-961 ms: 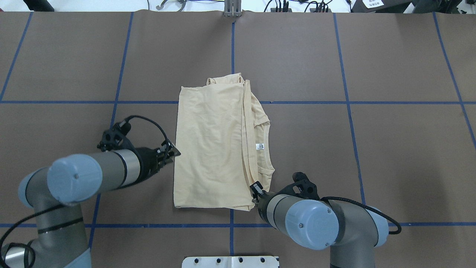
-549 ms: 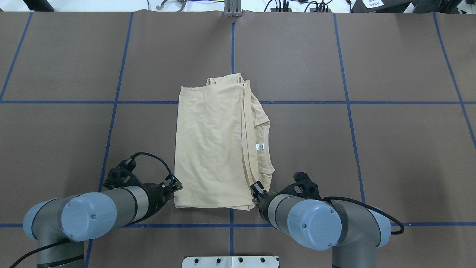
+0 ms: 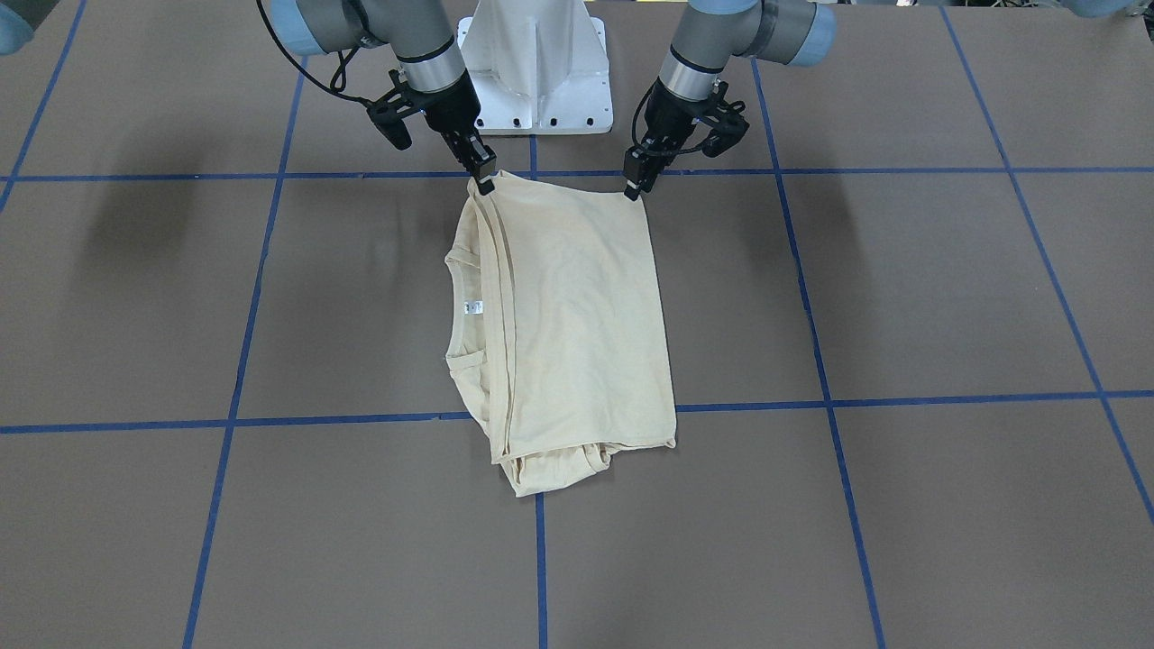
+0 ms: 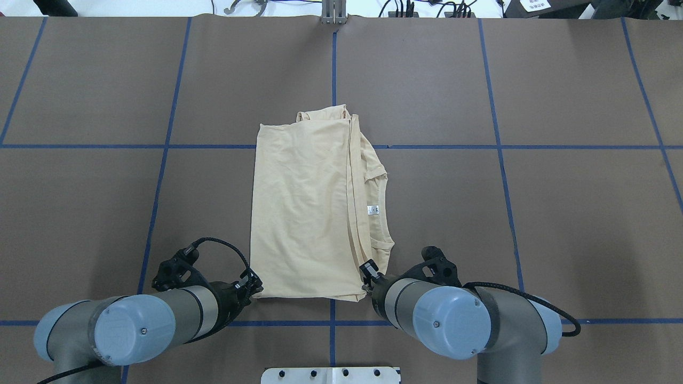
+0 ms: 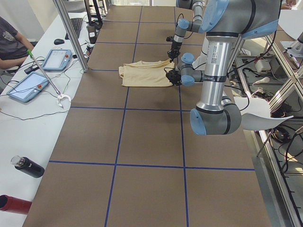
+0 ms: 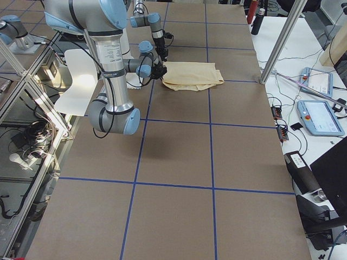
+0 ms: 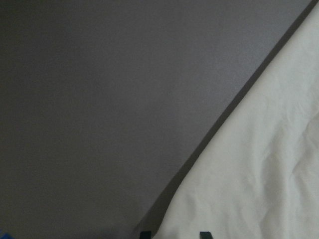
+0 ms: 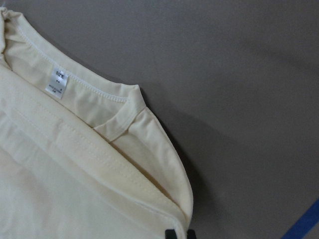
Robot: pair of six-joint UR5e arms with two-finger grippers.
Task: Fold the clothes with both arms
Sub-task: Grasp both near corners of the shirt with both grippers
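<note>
Thin, light and limp, the folded T-shirt (image 4: 304,213) lies mid-way across the counter (image 4: 533,213) and is best lifted by both robot-side corners together: the right arm's (image 4: 427,314) jaws pinch one, the left arm's (image 4: 181,312) jaws stand spread around the other.

Centre of overhead view, on table (image 4: 533,213): shirt (image 4: 304,213). At its lower-left corner: left gripper (image 4: 256,288); at lower-right: right gripper (image 4: 366,270).

Grey arms (image 4: 184,312), blue caps (image 4: 445,322), seemingly braided cables (image 4: 533,300)
</note>
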